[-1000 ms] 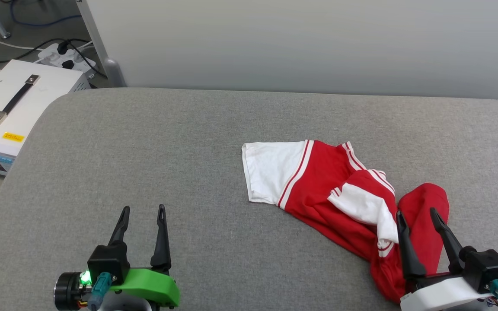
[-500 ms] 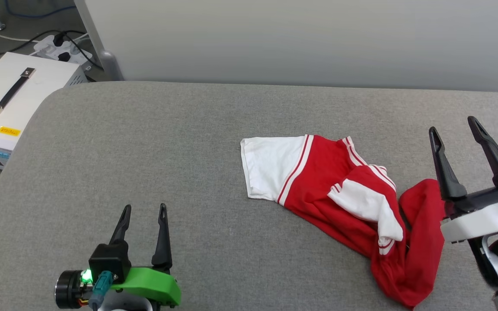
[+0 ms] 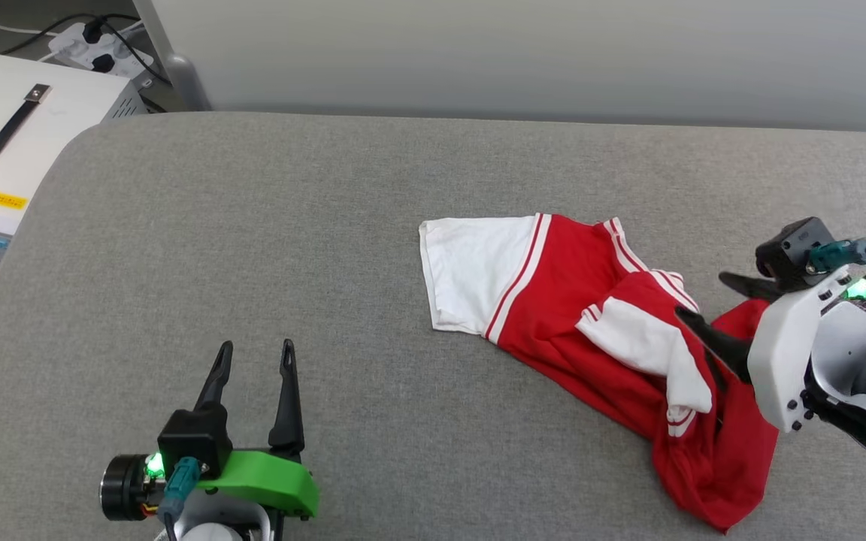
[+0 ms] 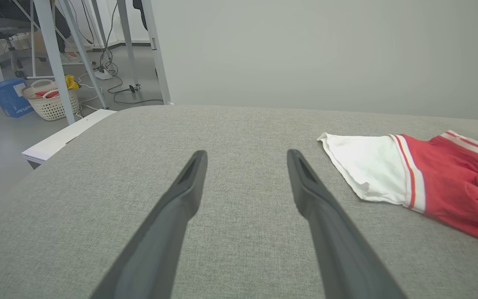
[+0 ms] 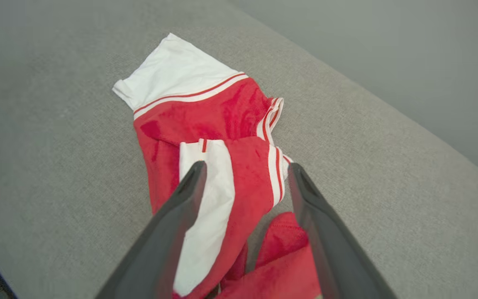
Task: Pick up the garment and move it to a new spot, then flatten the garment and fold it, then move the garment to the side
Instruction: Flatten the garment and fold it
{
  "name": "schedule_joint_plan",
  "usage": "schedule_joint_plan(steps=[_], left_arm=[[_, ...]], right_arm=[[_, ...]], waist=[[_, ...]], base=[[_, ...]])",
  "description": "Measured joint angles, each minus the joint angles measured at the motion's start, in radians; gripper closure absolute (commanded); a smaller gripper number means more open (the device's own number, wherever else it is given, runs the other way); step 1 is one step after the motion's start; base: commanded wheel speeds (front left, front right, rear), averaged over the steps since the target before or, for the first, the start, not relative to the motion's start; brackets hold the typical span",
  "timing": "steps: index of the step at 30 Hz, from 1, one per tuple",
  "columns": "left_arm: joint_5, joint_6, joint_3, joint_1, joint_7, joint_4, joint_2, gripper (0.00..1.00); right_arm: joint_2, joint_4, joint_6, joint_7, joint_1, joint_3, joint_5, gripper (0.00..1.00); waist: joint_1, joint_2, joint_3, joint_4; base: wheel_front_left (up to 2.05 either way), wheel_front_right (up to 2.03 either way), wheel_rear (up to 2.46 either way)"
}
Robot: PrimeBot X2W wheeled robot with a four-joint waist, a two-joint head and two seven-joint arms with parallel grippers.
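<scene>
The garment (image 3: 553,300) lies crumpled on the grey padded table (image 3: 252,225), right of centre: a red shirt with white sleeves and striped trim, one sleeve spread flat to the left, the body bunched toward the front right. My right gripper (image 3: 701,294) hovers at its right part, fingers pointing left, open and empty. In the right wrist view the garment (image 5: 222,120) shows between and beyond the right gripper (image 5: 247,165). My left gripper (image 3: 256,347) stands open at the lower left, well clear of the cloth. The left wrist view has the left gripper (image 4: 246,153) over bare table, the garment (image 4: 430,187) to its right.
A white box with a black handle (image 3: 19,135) and a power strip (image 3: 95,45) sit off the table's rounded left corner. A pale wall panel (image 3: 523,52) backs the table. A basket (image 4: 52,99) and blue box (image 4: 8,97) stand on the floor.
My right arm moved forward from the lower right, then turned so its open fingers point left over the garment's right part. The head camera shifted a little. The left gripper stayed put.
</scene>
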Motion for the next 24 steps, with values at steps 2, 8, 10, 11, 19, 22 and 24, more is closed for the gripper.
schedule_joint_plan(steps=[2, 8, 10, 11, 19, 22, 24], left_arm=[[-0.003, 0.002, -0.008, -0.012, 0.0, 0.0, 0.0, 0.0], [-0.02, 0.015, -0.034, -0.046, 0.0, 0.0, 0.0, 0.0], [-0.028, 0.018, -0.042, -0.056, 0.0, 0.001, 0.0, 0.0], [-0.03, 0.019, -0.045, -0.059, 0.0, 0.001, 0.0, 0.0], [-0.045, 0.03, -0.058, -0.081, 0.0, 0.011, -0.001, 0.0], [-0.045, 0.035, -0.057, -0.081, 0.0, 0.019, -0.001, 0.0], [-0.045, 0.036, -0.056, -0.079, 0.0, 0.022, -0.001, 0.0]], right_arm=[[-0.024, -0.001, 0.0, 0.09, -0.022, 0.052, 0.055, 0.0], [-0.042, 0.042, 0.0, 0.214, -0.088, 0.169, 0.101, 0.0], [-0.032, 0.079, 0.0, 0.217, -0.106, 0.202, 0.108, 0.0], [-0.027, 0.095, 0.0, 0.217, -0.112, 0.215, 0.11, 0.0], [-0.001, 0.194, 0.0, 0.082, -0.152, 0.315, 0.113, 1.0], [0.001, 0.198, 0.0, -0.015, -0.168, 0.309, 0.114, 1.0], [0.005, 0.198, 0.0, -0.08, -0.169, 0.285, 0.128, 1.0]], waist=[[0.0, 0.0, 0.013, 0.002], [0.0, 0.0, 0.057, 0.012], [0.0, 0.0, 0.075, 0.017], [0.0, 0.0, 0.081, 0.019], [0.0001, 0.0, 0.125, 0.036], [0.0001, 0.0, 0.12, 0.03], [0.0001, 0.0, 0.113, 0.022]], base=[[0.0, 0.0, 0.0], [0.0, 0.0, 0.0], [0.0, 0.0, 0.0], [0.0, 0.0, 0.0], [0.0, 0.0, 0.0], [0.0, 0.0, 0.0], [0.0, 0.0, 0.0]])
